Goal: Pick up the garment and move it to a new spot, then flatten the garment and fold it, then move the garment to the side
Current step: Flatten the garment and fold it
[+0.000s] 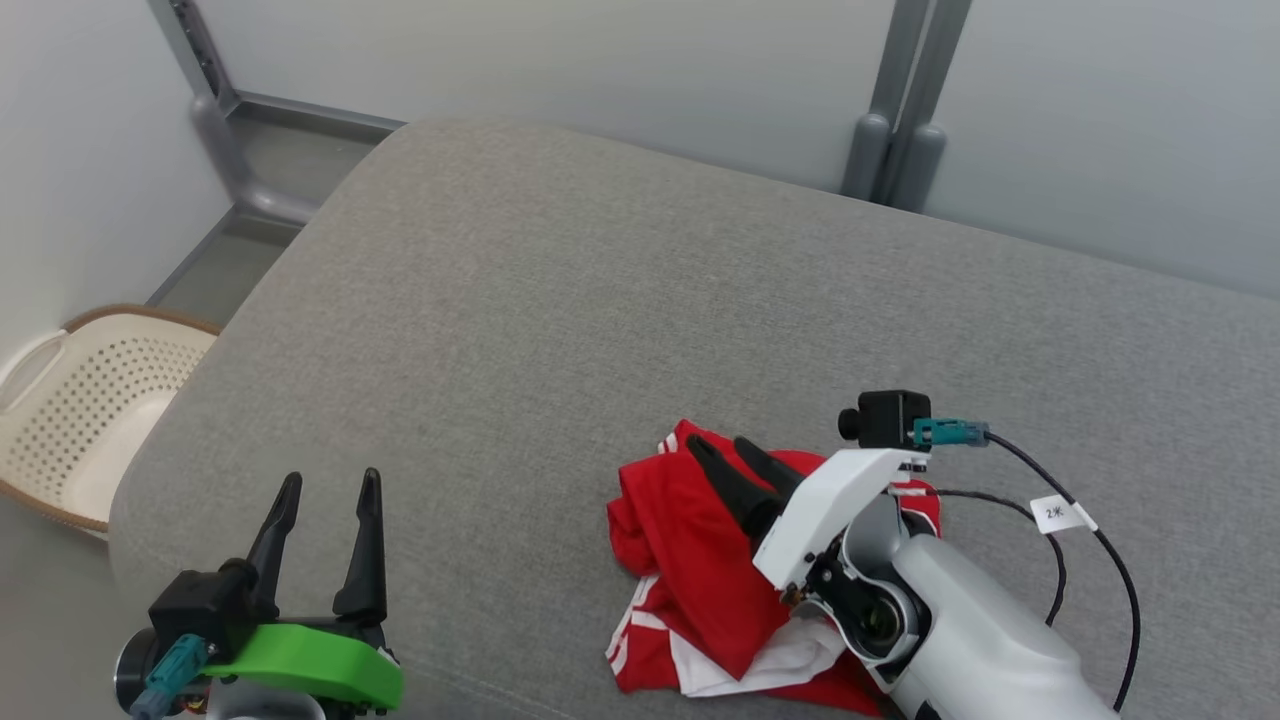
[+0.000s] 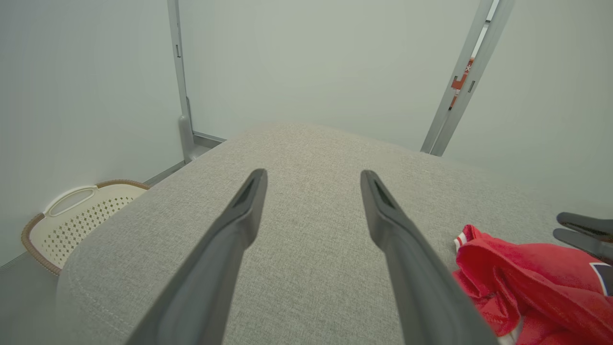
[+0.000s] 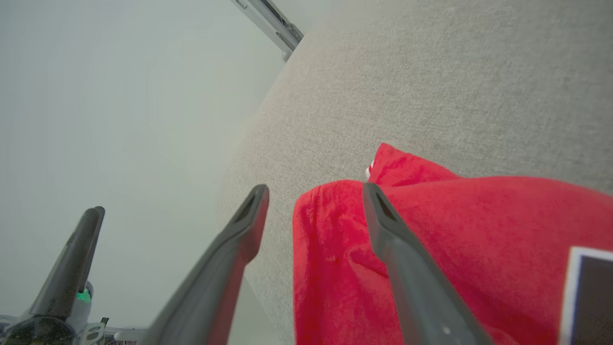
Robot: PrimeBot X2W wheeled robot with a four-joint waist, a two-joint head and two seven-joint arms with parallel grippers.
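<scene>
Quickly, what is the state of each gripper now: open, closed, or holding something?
Left gripper: open, holding nothing.
Right gripper: open over the red garment, not gripping it.

The red garment (image 1: 690,560), with white stripes along one hem, lies crumpled in a loose heap on the grey padded surface (image 1: 560,300), near its front edge, toward the right.
</scene>
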